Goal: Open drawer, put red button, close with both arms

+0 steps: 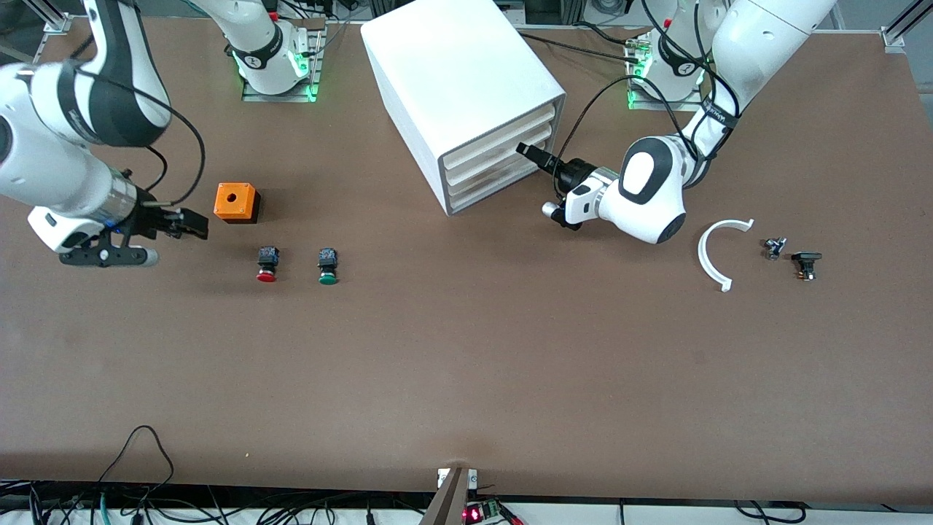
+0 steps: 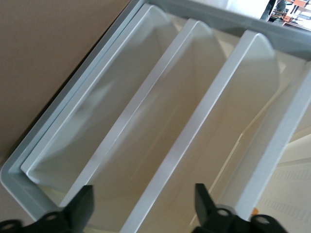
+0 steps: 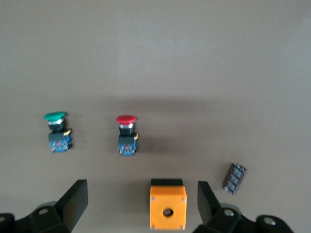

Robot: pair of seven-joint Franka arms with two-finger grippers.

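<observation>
- The cabinet (image 1: 466, 87) stood on the table (image 1: 466, 379) between the two arm bases, its stack of drawer fronts turned toward the left arm's end and slightly toward the front camera.
- The drawer (image 1: 487, 149) sat closed in the stack, its cream front flush with the others; its long axis ran along the cabinet's face.
- The left end effector (image 1: 531, 153) was right at the drawer fronts, fingers (image 2: 81, 206) spread apart with nothing between them.
- The red button (image 1: 267, 264) lay on its side toward the right arm's end; its long axis ran toward the front camera, red cap nearer that camera, black body farther.
- The green button (image 1: 327, 265) lay beside it, pointing the same way.
- The orange box (image 1: 236, 202) stood farther from the camera than the red button.
- The right end effector (image 1: 191, 223) hung beside the orange box, fingers (image 3: 74, 201) apart and empty.
</observation>
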